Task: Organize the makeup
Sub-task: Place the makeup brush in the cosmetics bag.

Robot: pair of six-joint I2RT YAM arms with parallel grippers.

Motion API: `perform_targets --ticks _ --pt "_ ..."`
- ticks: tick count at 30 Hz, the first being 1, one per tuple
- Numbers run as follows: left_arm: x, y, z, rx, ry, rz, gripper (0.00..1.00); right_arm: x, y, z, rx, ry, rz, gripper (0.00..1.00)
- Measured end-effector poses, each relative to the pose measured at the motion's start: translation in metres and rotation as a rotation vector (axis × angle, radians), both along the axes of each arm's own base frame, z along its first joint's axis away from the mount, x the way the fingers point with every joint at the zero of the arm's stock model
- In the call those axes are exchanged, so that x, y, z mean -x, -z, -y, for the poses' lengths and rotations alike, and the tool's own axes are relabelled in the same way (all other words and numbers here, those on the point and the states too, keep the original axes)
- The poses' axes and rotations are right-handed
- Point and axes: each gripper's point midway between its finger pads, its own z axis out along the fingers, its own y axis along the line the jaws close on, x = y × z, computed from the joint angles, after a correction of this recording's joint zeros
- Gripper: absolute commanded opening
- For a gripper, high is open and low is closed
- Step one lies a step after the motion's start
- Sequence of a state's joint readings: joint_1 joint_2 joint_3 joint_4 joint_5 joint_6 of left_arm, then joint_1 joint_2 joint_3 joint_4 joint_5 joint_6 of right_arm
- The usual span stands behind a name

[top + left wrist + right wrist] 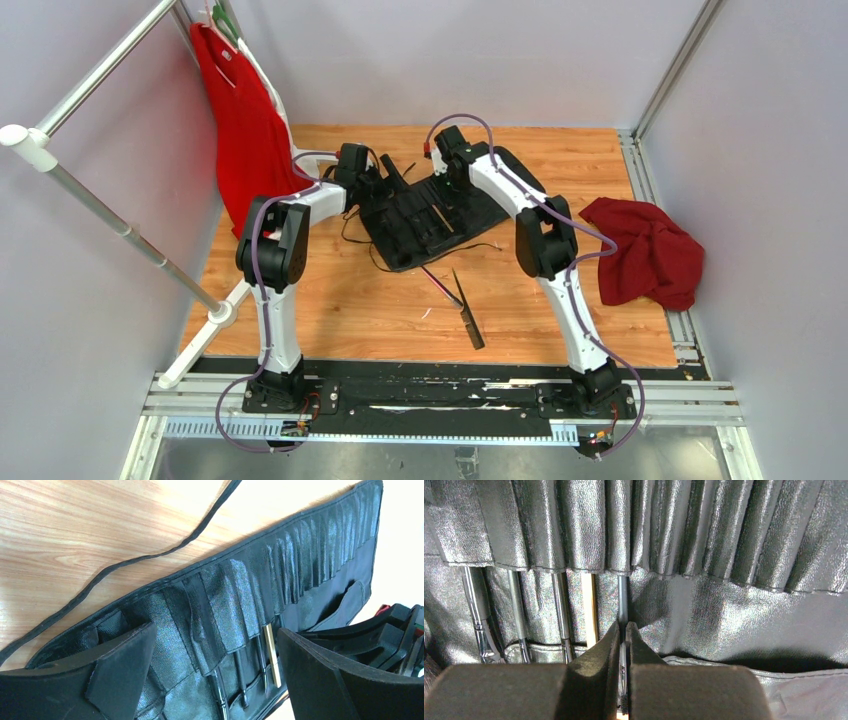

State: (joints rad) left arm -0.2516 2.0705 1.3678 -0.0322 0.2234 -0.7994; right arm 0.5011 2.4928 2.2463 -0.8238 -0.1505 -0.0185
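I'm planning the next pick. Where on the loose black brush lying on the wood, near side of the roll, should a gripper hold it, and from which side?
From straight above, since the black brush lies flat on the table. Pinch across its thicker near end, clear of the thin pink brush that seems to meet its far half.

The top external camera looked down from above and behind the arm bases, taking in the whole wooden table, with the black brush roll small at its far middle. The left wrist camera viewed the roll's slots obliquely from close by, between the left fingers. The right wrist camera sat nearest, square to the pockets, the right fingers pinching a dark-shafted brush. Both wrist views shared the tan-shafted brush.
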Motion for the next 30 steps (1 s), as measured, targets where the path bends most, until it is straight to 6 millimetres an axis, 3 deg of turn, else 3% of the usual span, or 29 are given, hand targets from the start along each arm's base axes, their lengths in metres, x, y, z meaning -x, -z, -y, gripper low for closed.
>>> perform_targets --ticks 7,15,23,27,30 --pt "0.000 0.000 -0.002 -0.003 -0.001 0.001 0.98 -0.008 0.000 -0.004 -0.011 0.000 0.020 0.01" --pt "0.000 0.000 -0.002 -0.003 -0.001 0.000 0.98 -0.012 -0.002 -0.006 -0.018 -0.002 0.038 0.31" --pt "0.000 0.000 -0.002 -0.003 -0.002 0.000 0.98 -0.014 -0.003 -0.005 -0.022 0.003 0.065 0.37" --pt "0.000 0.000 -0.002 -0.003 -0.001 0.000 0.98 -0.012 -0.015 0.004 -0.003 0.017 0.087 0.37" --pt "0.000 0.000 -0.002 -0.003 -0.002 -0.001 0.98 -0.011 -0.041 0.012 -0.001 0.031 0.130 0.38"
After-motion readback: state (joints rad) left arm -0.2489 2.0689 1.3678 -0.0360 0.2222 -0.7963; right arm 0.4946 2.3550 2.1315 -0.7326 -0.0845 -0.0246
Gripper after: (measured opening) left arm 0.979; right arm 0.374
